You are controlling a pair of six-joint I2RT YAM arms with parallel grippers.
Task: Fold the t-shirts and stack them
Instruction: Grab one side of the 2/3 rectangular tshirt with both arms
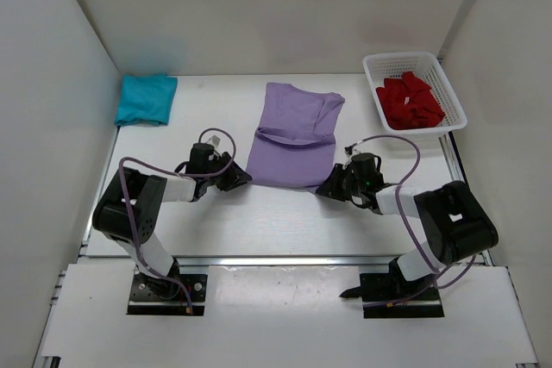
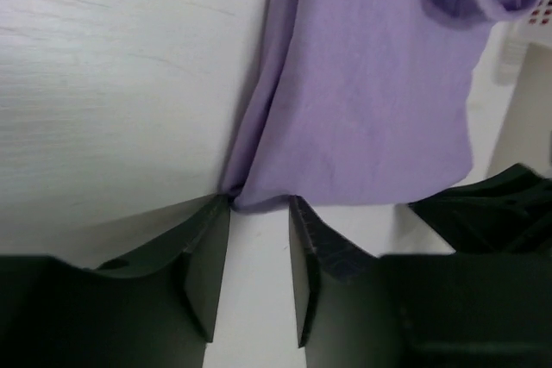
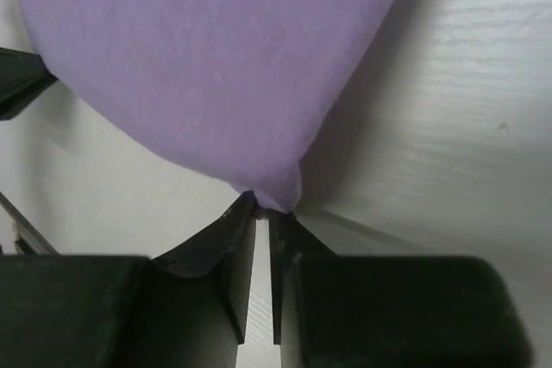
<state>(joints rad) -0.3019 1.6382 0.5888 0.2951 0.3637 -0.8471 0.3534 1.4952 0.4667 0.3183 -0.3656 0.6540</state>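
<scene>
The lavender t-shirt [image 1: 293,131] lies partly folded in the middle of the table, its near edge toward the arms. My left gripper [image 1: 241,178] is at the shirt's near left corner. In the left wrist view its jaws [image 2: 259,200] stand apart, with the hem of the lavender cloth [image 2: 371,84] just at the fingertips and bare table between them. My right gripper [image 1: 326,185] is at the near right corner. In the right wrist view it [image 3: 263,208] pinches the lifted corner of the lavender cloth [image 3: 216,58]. A folded teal t-shirt [image 1: 145,98] sits at the back left. A crumpled red t-shirt [image 1: 411,101] lies in the basket.
A white mesh basket [image 1: 401,56] stands at the back right. White walls close the table on the left, right and back. The right arm's dark body [image 2: 492,204] shows at the right of the left wrist view.
</scene>
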